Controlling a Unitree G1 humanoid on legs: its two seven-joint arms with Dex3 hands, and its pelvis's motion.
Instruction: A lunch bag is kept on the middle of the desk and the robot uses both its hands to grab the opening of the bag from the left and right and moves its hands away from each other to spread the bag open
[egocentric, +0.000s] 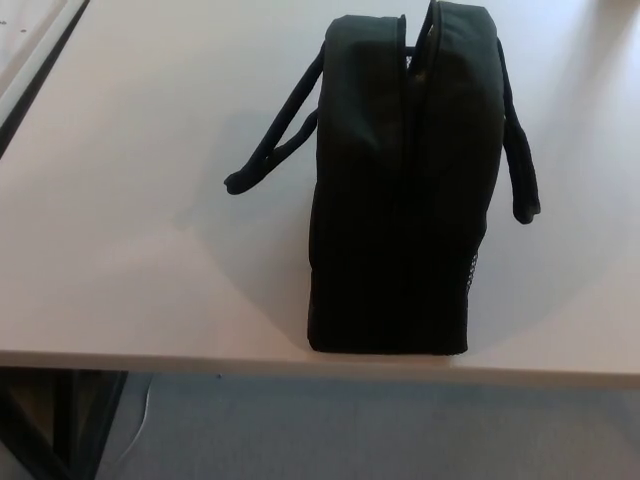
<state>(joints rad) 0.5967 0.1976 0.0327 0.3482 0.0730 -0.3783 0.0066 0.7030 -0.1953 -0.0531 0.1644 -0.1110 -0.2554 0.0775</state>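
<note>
A black lunch bag (400, 190) stands upright on the pale desk (150, 230), close to its front edge. Its zippered opening (416, 50) runs along the top as a narrow slit, only slightly parted at the far end. One carry strap (275, 145) loops out to the left and another strap (520, 140) hangs down the right side. Neither of my hands shows in the head view.
The desk's front edge (200, 360) runs across the bottom of the picture, with grey floor (350, 430) below it. A dark desk leg (60, 420) shows at the lower left. A second pale surface (25, 40) lies beyond a dark gap at the upper left.
</note>
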